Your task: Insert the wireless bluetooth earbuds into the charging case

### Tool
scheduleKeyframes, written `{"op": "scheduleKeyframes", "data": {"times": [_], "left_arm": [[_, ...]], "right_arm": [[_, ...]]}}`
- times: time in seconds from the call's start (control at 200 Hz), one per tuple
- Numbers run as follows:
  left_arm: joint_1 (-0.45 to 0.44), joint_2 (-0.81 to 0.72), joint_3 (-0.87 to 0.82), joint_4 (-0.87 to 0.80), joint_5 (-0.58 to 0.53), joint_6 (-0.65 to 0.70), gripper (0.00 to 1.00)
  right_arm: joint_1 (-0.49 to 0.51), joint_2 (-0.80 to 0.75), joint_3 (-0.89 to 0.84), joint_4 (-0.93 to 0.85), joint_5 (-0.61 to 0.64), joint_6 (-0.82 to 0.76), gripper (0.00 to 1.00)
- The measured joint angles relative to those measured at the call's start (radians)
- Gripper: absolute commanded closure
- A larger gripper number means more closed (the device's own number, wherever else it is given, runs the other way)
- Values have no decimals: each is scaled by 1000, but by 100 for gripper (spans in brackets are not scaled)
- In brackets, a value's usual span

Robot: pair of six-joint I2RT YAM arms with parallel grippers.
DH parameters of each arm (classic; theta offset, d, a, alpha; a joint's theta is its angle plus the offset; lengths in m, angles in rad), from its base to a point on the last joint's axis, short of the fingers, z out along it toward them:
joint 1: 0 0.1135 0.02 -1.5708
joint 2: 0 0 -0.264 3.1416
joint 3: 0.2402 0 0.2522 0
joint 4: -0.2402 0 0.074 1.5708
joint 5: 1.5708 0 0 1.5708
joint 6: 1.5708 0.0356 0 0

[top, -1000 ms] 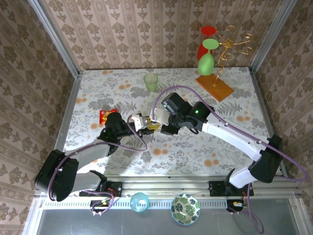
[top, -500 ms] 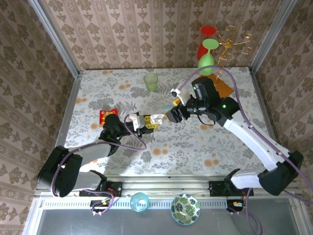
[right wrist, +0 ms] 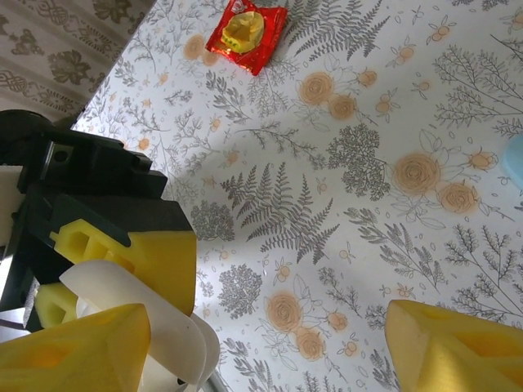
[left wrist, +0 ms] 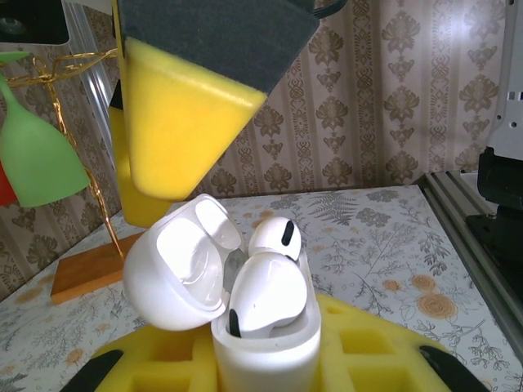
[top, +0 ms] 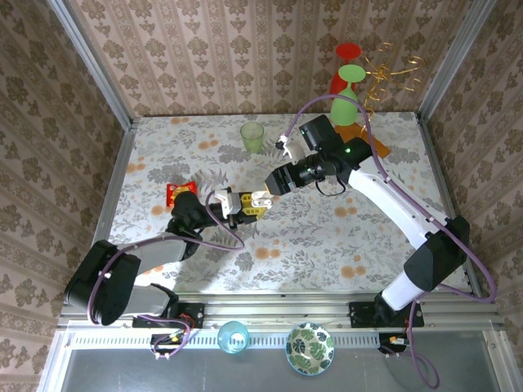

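Hidden: the case's base is sunk between foam pads, and the earbuds' stems are out of sight.
Earbuds: two glossy white, rounded, seated in the open case; domed lid at 12 o'clock.
Left fingers: clamped on the case.
Right fingers: apart, yellow foam, 1 o'clock of the case, over the floral desk.

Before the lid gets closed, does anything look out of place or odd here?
The front earbud in the open charging case seems to ride higher than the rear earbud, maybe not fully seated. Nothing looks spilled or damaged.
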Motion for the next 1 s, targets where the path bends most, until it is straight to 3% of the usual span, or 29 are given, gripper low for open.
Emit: {"op": "scheduleKeyframes", "data": {"times": [0.625, 0.83, 1.0], "left_arm": [[0, 22, -1, 12, -31, -7, 94], [0, 42, 7, 20, -11, -61, 93], [0, 70, 39, 45, 67, -143, 94]], "right_arm": [[14, 1, 2, -130, -39, -89, 21], [13, -140, -173, 8, -68, -144, 23], [17, -306, -380, 180, -126, -276, 35]]}}
